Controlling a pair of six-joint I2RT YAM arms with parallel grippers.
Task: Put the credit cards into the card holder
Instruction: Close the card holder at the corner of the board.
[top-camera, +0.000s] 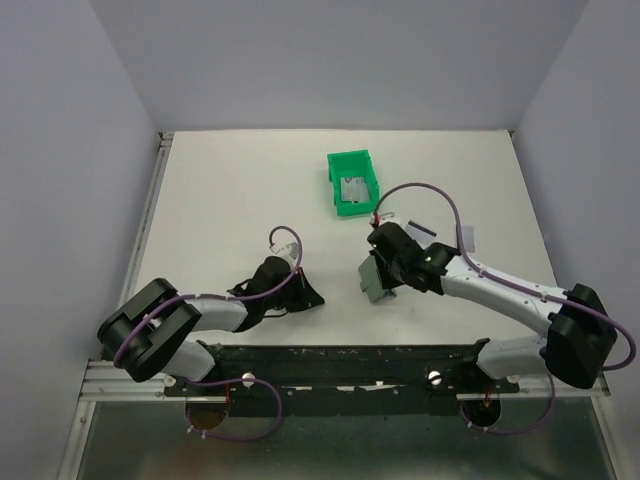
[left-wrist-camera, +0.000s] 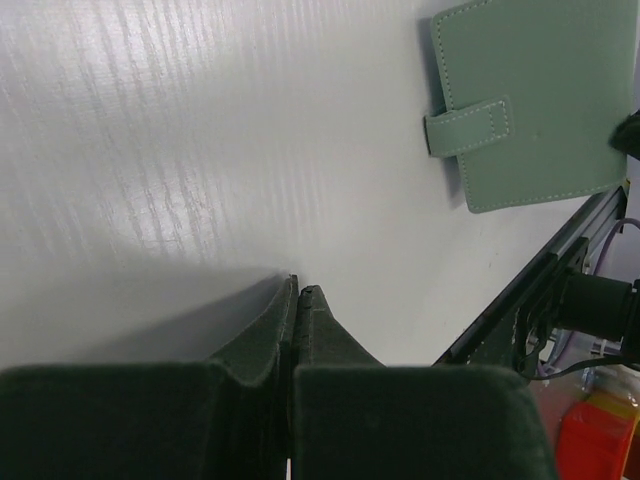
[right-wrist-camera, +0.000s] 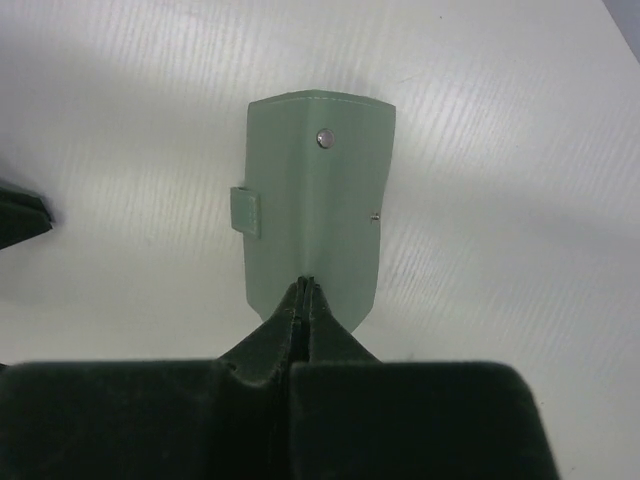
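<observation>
Grey walls enclose a white bench (top-camera: 230, 200) on three sides. The right gripper (right-wrist-camera: 305, 290) has its fingers pinched tight on the near edge of the card holder (right-wrist-camera: 315, 200). The top external view places the holder near the bench centre, just in front of the green bin (top-camera: 334, 180). The holder's grey-green outer face is towards the right wrist camera, with a bare metal stud (right-wrist-camera: 323, 138) on it and a strap tab (right-wrist-camera: 245, 212) projecting from one side. Whether it rests on the bench or is lifted clear of it cannot be told.

The left gripper (left-wrist-camera: 297, 295) lies low on the bench to the left of the holder and apart from it. Its fingers are pressed together with nothing between them.

One of the credit cards (top-camera: 351, 188) lies inside the bin. Another, with a dark stripe (top-camera: 425, 228), and a pale one (top-camera: 463, 238) lie on the bench right of the bin.
</observation>
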